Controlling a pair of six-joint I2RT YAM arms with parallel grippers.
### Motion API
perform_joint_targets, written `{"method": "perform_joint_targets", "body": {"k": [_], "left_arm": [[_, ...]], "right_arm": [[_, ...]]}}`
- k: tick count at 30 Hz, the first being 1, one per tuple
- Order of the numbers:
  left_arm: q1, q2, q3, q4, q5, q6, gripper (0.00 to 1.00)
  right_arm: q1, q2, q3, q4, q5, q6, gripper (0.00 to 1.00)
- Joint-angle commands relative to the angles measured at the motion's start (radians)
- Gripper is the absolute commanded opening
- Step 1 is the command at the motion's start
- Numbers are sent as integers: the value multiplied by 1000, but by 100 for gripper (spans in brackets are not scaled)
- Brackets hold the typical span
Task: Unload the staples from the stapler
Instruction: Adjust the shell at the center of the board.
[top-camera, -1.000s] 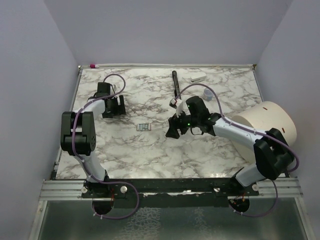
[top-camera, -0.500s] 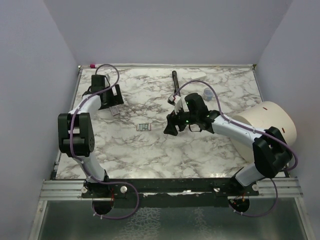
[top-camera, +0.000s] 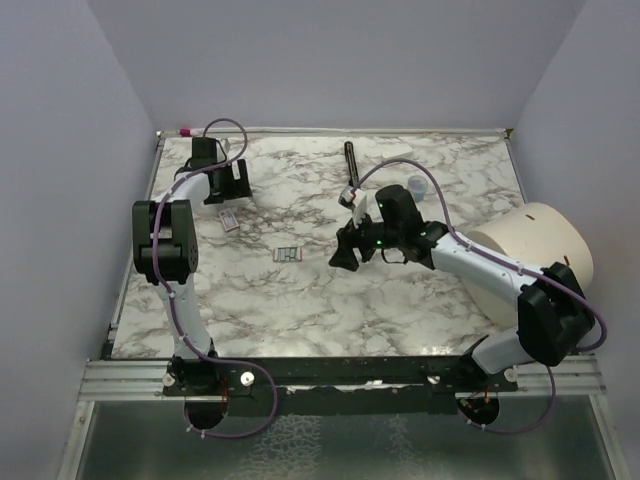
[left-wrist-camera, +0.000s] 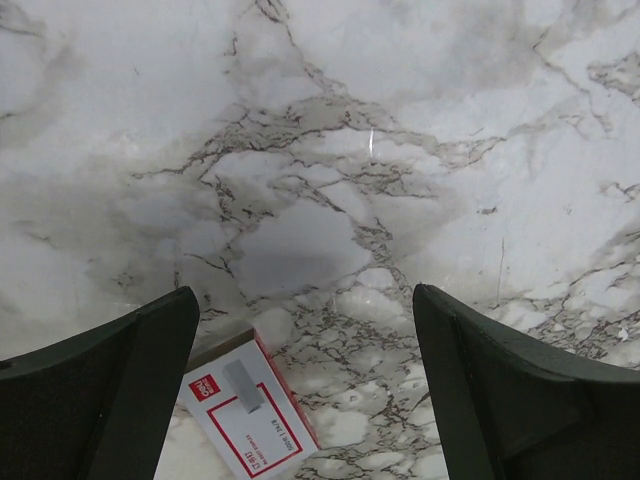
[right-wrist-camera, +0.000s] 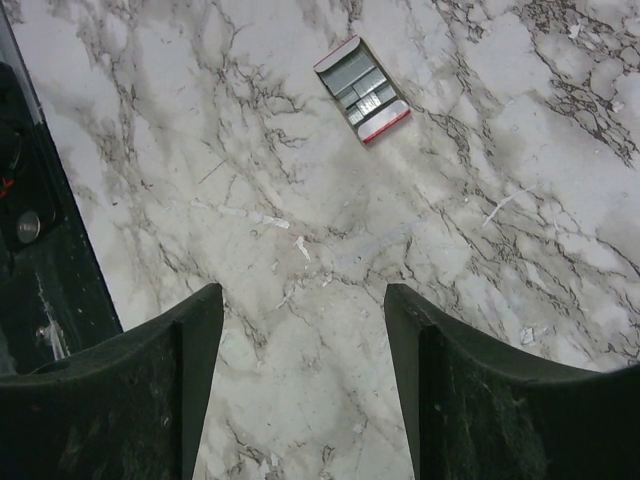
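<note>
The stapler (top-camera: 352, 165) is a thin black bar lying at the back middle of the table, held by neither gripper. Grey staple strips (right-wrist-camera: 362, 88) lie in a small red-edged tray (top-camera: 287, 254) on the marble, just left of my right gripper (top-camera: 345, 257). In the right wrist view that gripper (right-wrist-camera: 302, 292) is open and empty over bare marble, with the tray ahead of it. My left gripper (top-camera: 230, 185) is at the back left. In the left wrist view it (left-wrist-camera: 302, 295) is open and empty above the table.
A small white box with a red label (left-wrist-camera: 245, 420) lies flat near the left gripper, also in the top view (top-camera: 229, 220). A large cream cylinder (top-camera: 530, 255) stands at the right edge. A small cup (top-camera: 415, 187) sits behind the right arm. A pink-capped marker (top-camera: 185, 131) lies at the back left corner.
My left gripper has moved toward the back of the table, uncovering the small white box that now lies on the marble. My right gripper has shifted only slightly.
</note>
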Motion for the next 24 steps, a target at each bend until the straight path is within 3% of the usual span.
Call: {"method": "perform_joint_targets", "body": {"k": [1,10,15,24], "left_arm": [[2,-1,-16,-21,39,23,91],[2,-55,-99,-76,-10,15,87],[1,-86,-151,-117,-23,-17,84],[2,-194,-289,-117,-24,-22,84]], "right_arm": [[6,18,-2,59,-64,-77,66],[81,163,36,215,-79,-363,65],[89,242,80,184,-189,-595,65],[89,411,245,58,-194,-759,69]]}}
